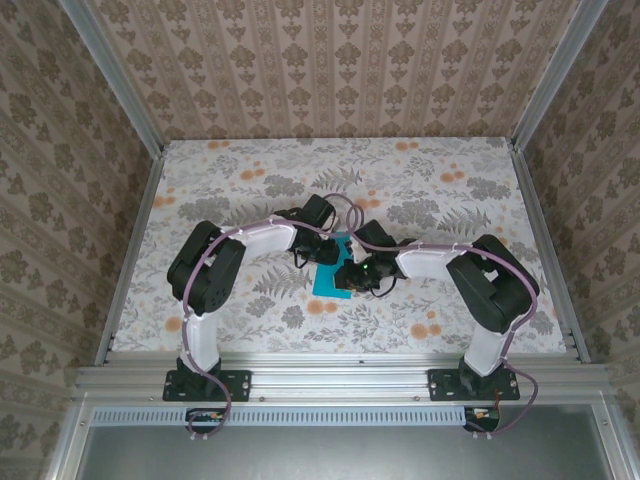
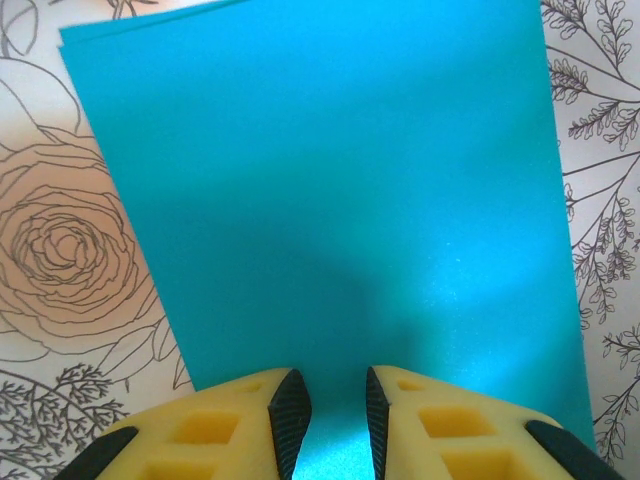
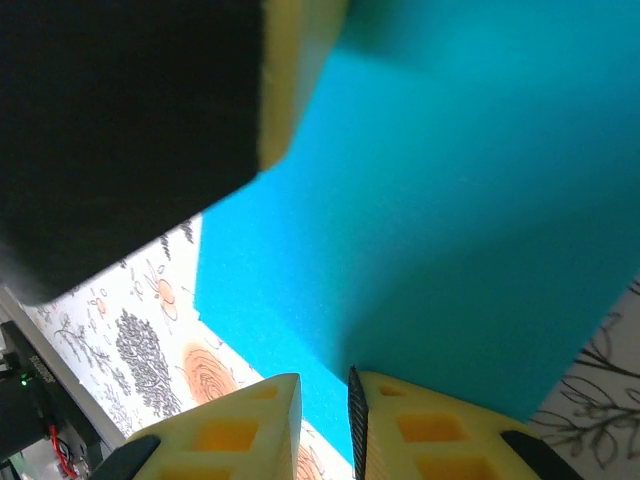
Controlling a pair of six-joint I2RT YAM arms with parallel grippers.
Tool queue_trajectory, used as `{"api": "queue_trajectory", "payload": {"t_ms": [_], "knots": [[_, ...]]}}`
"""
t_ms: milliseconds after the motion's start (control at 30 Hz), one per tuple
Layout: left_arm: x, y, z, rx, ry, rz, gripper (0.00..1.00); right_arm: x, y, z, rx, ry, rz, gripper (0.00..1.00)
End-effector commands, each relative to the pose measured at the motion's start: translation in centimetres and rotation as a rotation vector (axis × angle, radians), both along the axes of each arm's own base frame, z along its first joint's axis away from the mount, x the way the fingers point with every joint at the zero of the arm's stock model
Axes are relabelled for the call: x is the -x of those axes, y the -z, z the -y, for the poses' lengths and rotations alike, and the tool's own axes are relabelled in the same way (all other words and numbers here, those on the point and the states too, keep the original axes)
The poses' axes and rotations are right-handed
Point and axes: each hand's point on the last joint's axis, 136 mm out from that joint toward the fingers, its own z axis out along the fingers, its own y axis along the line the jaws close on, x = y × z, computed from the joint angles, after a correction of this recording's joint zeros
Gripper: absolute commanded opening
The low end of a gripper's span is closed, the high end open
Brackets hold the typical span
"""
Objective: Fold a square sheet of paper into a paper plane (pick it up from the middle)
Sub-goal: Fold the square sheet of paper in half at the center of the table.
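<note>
Top external — left gripper point(image 1: 320, 255), right gripper point(image 1: 352, 278) over the paper point(image 1: 326, 281).

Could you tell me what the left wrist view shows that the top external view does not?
Left wrist view: the left gripper close up, yellow fingers a narrow gap apart over the inner part of the square sheet of paper, and a rose on the tablecloth. Top external view: left arm, right arm, right gripper at the sheet, papered walls. Shared: the teal sheet on floral cloth.
</note>
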Motion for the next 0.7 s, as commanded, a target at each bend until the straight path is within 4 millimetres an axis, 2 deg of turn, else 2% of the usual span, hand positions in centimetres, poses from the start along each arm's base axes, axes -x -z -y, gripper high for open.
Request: {"api": "queue_trajectory", "payload": {"t_ms": [0,167,267,367,433,567,667], "knots": [[4.6,5.2,-4.9,-0.2,-0.013,-0.195,0.3,2.3,2.1,2.1,0.08,-0.022,-0.05,0.23],[4.5,4.8,-4.7,-0.186,-0.015,-0.194,0.3,4.0,1.8,3.5,0.093,-0.023,-0.06,0.24],[4.5,4.5,-4.5,-0.17,-0.015,-0.192,0.3,3.6,0.3,4.0,0.064,0.001,-0.041,0.25],[4.4,4.0,-4.0,-0.148,-0.013,-0.192,0.3,1.8,-2.0,4.2,0.015,0.04,0.002,0.26],[4.2,3.5,-3.7,-0.132,-0.014,-0.185,0.3,-0.1,-3.1,4.7,0.004,0.082,0.037,0.31],[4.0,3.1,-3.7,-0.13,-0.016,-0.179,0.3,-3.7,-3.7,5.5,-0.026,0.161,0.052,0.39],[4.1,3.2,-3.6,-0.129,-0.014,-0.18,0.3,-5.5,-3.7,5.2,-0.038,0.166,0.051,0.41]]}}
